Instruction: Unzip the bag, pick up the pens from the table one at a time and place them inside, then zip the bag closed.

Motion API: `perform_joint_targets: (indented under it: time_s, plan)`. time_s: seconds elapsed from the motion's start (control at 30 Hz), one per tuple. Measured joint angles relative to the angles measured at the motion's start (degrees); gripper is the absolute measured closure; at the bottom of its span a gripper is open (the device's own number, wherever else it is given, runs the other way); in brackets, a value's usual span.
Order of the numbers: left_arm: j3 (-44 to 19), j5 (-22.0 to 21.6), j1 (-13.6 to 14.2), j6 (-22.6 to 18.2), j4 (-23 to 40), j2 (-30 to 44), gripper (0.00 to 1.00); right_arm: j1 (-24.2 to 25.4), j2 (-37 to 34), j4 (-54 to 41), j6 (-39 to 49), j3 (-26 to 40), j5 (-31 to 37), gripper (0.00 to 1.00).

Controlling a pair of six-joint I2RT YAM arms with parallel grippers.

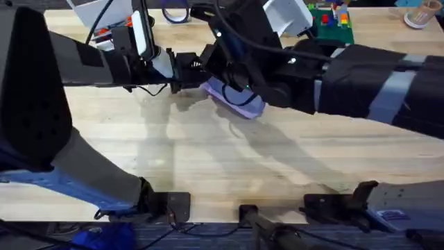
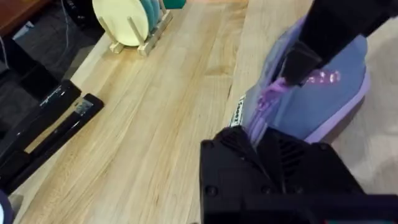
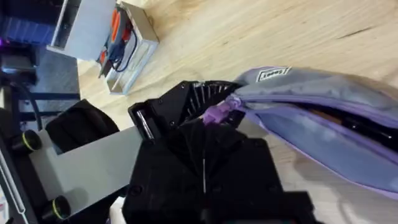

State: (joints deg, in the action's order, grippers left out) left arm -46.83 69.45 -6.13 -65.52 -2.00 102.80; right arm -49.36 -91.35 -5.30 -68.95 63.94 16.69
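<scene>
The lavender bag point(image 1: 244, 105) lies on the table point(image 1: 208, 156) at the middle back, held between both arms. My left gripper point(image 1: 196, 69) is shut on the bag's labelled end point(image 2: 239, 112), its fingers point(image 2: 258, 140) pinching the fabric. My right gripper point(image 1: 232, 87) reaches in from the right and is shut on the purple zipper pull point(image 3: 217, 114) near that same end. In the right wrist view the zipper line point(image 3: 348, 121) gapes as a dark slit along the bag point(image 3: 323, 140). The pens are partly in view inside the bag.
A rack of pale plates point(image 2: 134, 22) stands at the table's edge, with flat black tools point(image 2: 43, 124) beside it. A grey tray holding orange-handled scissors point(image 3: 118, 40) sits off to one side. Green and coloured blocks point(image 1: 331, 19) are at the back right.
</scene>
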Motion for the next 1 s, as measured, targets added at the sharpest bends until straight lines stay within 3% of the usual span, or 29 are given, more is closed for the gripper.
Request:
perform_joint_targets:
  time_s: [0.43, 1.0]
  plan:
    - [0.0, 0.0, 0.0, 0.0, 0.0, 0.0, 0.958, 0.0, 0.0, -0.6, 0.0, 0.0, 0.0, 0.971]
    - [0.0, 0.0, 0.0, 0.0, 0.0, 0.0, 0.958, 3.1, 0.9, -9.2, 0.9, 0.0, -0.2, 0.971]
